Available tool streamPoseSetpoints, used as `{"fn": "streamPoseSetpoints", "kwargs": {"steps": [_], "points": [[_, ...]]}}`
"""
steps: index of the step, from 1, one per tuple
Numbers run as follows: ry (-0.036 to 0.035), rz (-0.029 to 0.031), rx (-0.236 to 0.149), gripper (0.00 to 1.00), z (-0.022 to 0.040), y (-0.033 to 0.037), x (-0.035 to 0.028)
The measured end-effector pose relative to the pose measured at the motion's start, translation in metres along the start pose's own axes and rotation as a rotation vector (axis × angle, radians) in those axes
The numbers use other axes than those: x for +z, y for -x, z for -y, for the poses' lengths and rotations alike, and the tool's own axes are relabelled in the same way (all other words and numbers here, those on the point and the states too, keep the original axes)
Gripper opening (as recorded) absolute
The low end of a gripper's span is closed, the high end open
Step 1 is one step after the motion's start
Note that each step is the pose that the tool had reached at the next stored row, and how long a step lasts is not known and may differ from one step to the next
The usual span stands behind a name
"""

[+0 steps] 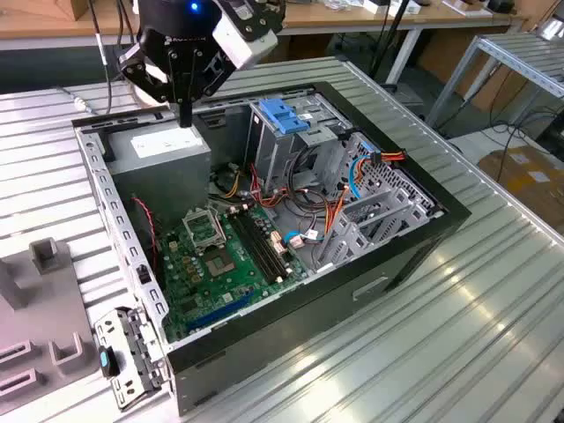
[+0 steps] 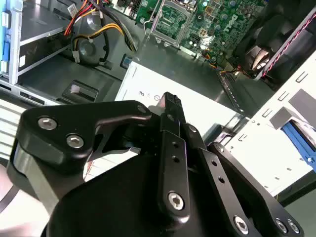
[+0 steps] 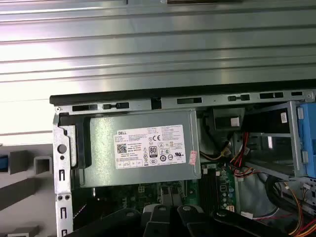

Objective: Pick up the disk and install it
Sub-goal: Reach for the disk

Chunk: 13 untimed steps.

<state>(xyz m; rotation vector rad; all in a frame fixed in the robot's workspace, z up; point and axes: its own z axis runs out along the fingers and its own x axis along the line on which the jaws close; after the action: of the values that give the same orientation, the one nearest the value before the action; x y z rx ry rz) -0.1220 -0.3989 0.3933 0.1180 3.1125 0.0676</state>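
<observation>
Blue plastic, judged to be the carrier rail of the disk (image 2: 297, 137), is seen in the second wrist view as a short strip lying beyond the pale perforated wall (image 2: 261, 148) of the computer case (image 1: 335, 308), and so outside the case. The rest of the disk is cut off there, so its long axis cannot be fixed; only the slanting run of the strip is given. In the exterior view the gripper (image 1: 185, 119) is hung just above the grey power supply (image 1: 163, 154), at the eleven o'clock corner of the case. It is clenched on itself with nothing held, its linkages drawn in to a single tip. The same closed tip is shown over the supply in the second wrist view. A grey fixture (image 1: 40, 282) is set on the ribbed metal table (image 1: 458, 335) at about eight o'clock from the gripper, across the case wall. The disk is judged to lie out that way, well apart from the gripper. The drive cage (image 1: 282, 150), topped by a blue latch (image 1: 286, 115), is stood at about three o'clock from the gripper, on the opposite side. The pick-up is judged not yet begun.
</observation>
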Motion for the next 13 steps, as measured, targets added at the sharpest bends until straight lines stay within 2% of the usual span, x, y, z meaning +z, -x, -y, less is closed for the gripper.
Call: {"fn": "streamPoseSetpoints", "kwargs": {"steps": [7, 13], "points": [[0.0000, 0.0000, 0.000, 0.11, 0.0006, -0.0085, -0.0002], [0.0001, 0.0001, 0.000, 0.11, 0.0009, -0.0121, -0.0003]]}}
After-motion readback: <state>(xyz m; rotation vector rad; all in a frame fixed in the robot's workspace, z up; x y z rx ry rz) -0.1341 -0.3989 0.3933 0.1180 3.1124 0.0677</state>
